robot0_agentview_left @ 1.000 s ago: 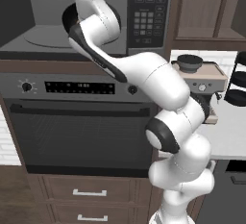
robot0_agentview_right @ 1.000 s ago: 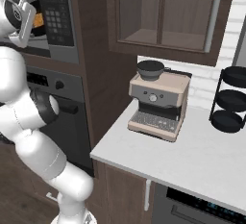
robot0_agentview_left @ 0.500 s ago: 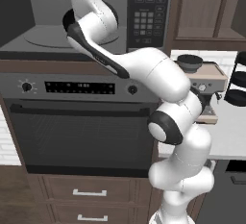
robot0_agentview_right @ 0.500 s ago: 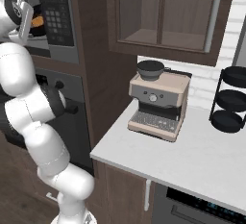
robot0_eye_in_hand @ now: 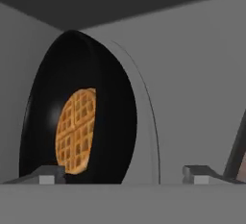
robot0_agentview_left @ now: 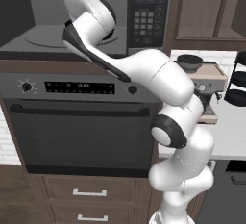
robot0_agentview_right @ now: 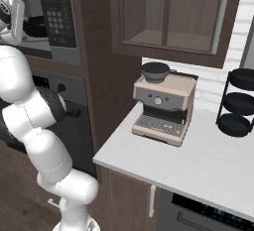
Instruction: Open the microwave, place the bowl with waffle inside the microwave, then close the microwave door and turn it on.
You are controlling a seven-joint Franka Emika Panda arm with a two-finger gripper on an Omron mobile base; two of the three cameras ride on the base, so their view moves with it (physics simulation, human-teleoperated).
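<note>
Two finger tips at the bottom of the hand view stand wide apart, the gripper [robot0_eye_in_hand: 124, 174] holding nothing; left of centre the black bowl [robot0_eye_in_hand: 115, 122] with the waffle [robot0_eye_in_hand: 76, 130] sits inside the microwave [robot0_agentview_left: 72, 21].

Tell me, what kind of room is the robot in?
A kitchen, most likely. There is a microwave built in above an oven, and a coffee machine stands on the white counter.
</note>
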